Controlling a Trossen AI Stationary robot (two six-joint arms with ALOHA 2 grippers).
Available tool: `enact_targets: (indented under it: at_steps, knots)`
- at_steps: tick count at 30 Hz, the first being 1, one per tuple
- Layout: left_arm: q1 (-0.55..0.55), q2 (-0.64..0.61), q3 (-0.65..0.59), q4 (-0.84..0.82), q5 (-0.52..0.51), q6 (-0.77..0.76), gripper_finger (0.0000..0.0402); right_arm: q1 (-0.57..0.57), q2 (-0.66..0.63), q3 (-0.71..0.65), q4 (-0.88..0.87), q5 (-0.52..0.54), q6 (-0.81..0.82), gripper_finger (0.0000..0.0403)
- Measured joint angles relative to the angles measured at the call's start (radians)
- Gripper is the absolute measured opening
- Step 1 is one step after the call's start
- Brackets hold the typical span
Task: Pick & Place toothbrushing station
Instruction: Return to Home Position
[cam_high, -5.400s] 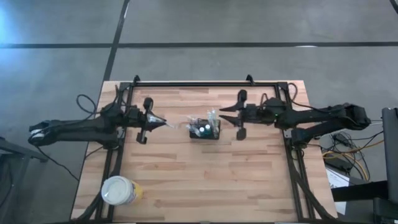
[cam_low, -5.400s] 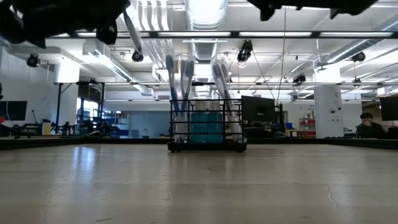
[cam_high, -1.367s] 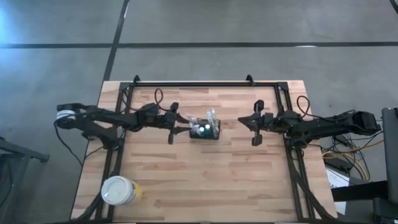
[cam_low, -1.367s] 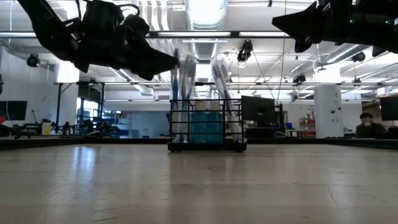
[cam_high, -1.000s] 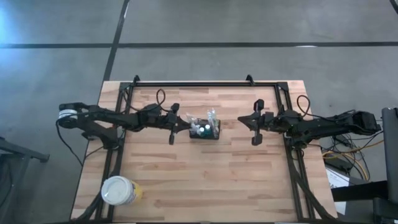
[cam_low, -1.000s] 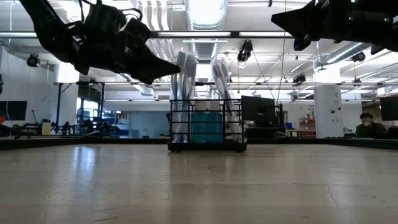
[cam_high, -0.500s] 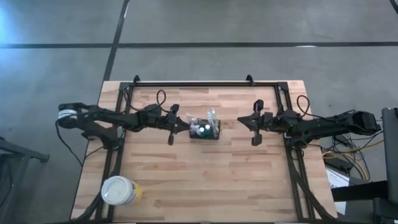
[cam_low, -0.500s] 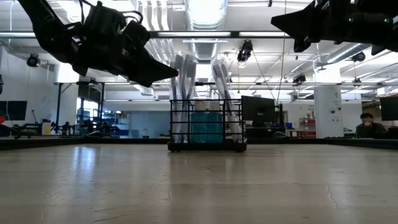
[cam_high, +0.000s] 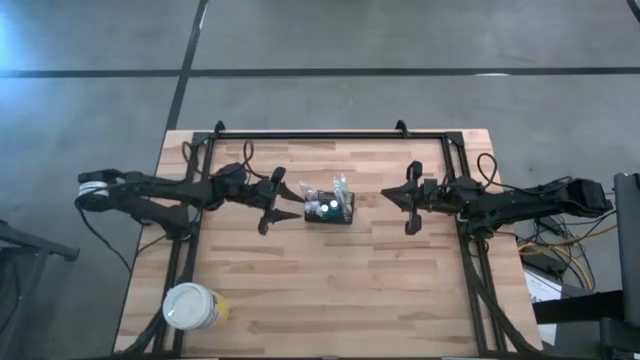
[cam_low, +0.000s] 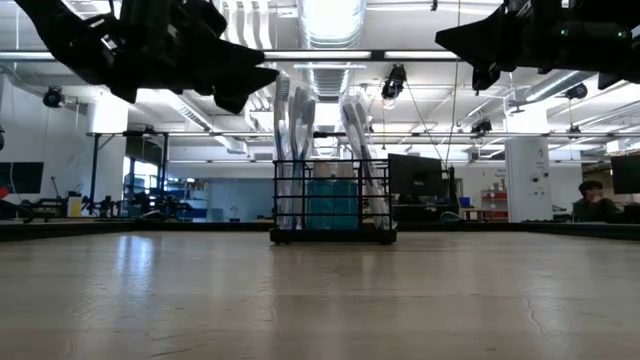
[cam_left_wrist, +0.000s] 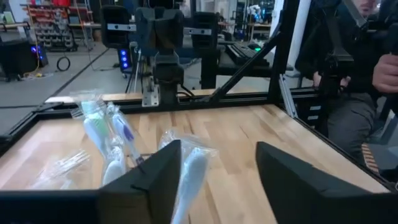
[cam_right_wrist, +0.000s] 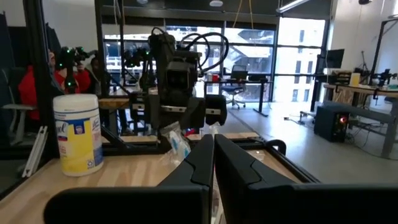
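The toothbrushing station (cam_high: 330, 210), a small black wire basket, stands on its base at the middle of the wooden table, also seen in the low view (cam_low: 333, 200). Several plastic-wrapped toothbrushes (cam_low: 292, 125) stand in it, leaning on its rim. My left gripper (cam_high: 290, 206) hangs open just left of the basket, above the rim. In the left wrist view (cam_left_wrist: 217, 155), the top of one wrapped toothbrush (cam_left_wrist: 189, 169) shows in the gap, close to one finger. My right gripper (cam_high: 386, 195) hovers shut to the right of the basket, well above the table (cam_low: 450, 40).
A round tub with a white lid (cam_high: 192, 306) stands at the table's near left corner and also shows in the right wrist view (cam_right_wrist: 77, 134). A black frame (cam_high: 310, 134) runs along the far edge and both sides. People sit beyond the table (cam_left_wrist: 367, 62).
My left gripper has opened, letting go of the wrapped toothbrush top. It has drawn back a little toward the table's left edge and risen. The toothbrush stays standing in the basket.
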Motion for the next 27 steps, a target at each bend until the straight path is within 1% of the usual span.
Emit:
enact_targets:
  at_steps: [4, 7, 12, 14, 16, 19, 22, 25, 27]
  knots:
    - [0.000, -0.055, 0.000, -0.068, 0.000, -0.002, 0.0245, 0.001, 0.000, 0.000, -0.007, 0.000, 0.002, 0.0008]
    - [0.000, -0.109, 0.000, -0.121, -0.001, 0.002, 0.0261, 0.001, 0.000, 0.000, -0.007, 0.000, 0.002, 0.0008]
    - [0.002, -0.234, 0.000, -0.239, -0.002, 0.032, 0.0265, 0.001, 0.000, 0.000, -0.010, -0.001, 0.027, 0.0008]
    - [0.003, -0.301, 0.000, -0.321, -0.005, 0.077, 0.0263, 0.000, 0.000, 0.000, -0.015, -0.025, 0.042, 0.0008]
    - [0.006, -0.370, 0.000, -0.411, -0.030, 0.122, 0.0260, 0.000, 0.001, 0.000, -0.015, -0.058, 0.045, 0.0008]
    - [0.011, -0.478, 0.000, -0.535, -0.110, 0.175, 0.0251, 0.001, 0.001, 0.000, -0.015, -0.074, 0.054, 0.0008]
    - [0.010, -0.583, -0.004, -0.639, -0.191, 0.223, 0.0234, 0.000, 0.001, 0.000, -0.018, -0.073, 0.068, 0.0008]
    - [0.011, -0.660, -0.021, -0.670, -0.233, 0.237, 0.0199, -0.002, 0.008, 0.000, -0.020, -0.073, 0.078, 0.0008]
    - [0.011, -0.697, -0.034, -0.683, -0.257, 0.246, 0.0162, -0.004, 0.015, 0.000, -0.021, -0.071, 0.078, 0.0008]
